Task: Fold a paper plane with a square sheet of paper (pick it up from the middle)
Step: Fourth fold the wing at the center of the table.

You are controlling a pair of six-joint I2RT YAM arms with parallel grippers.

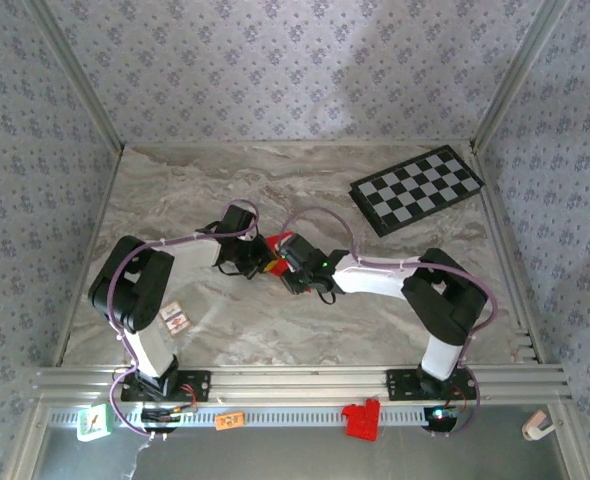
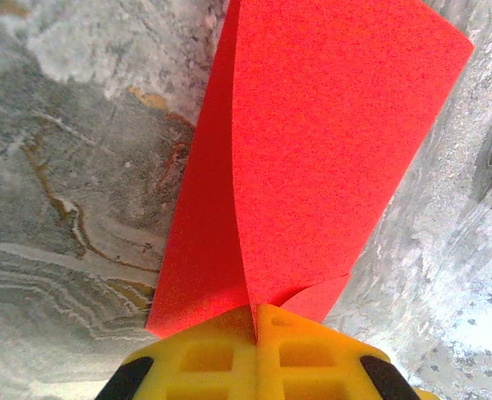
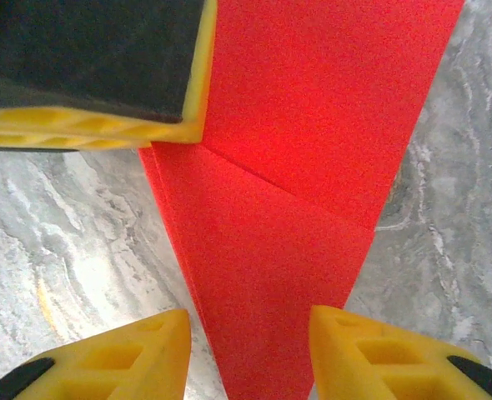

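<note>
The red paper [image 2: 313,150], folded to a narrow point, is held over the bench [image 1: 225,330], left of the checkered board [image 1: 416,189] and nearer the arms. The left gripper [image 2: 257,329] pinches one end; the right gripper [image 3: 250,329] stands half wide around the tip, not gripping. A fold seems in hand; next the right gripper should close squarely on the tip.

Top view: red paper [image 1: 272,243] is mostly hidden beneath left gripper [image 1: 267,264] and right gripper [image 1: 283,246]. Left wrist view: its far end is cut off. Small cards [image 1: 174,318] cannot be read.
</note>
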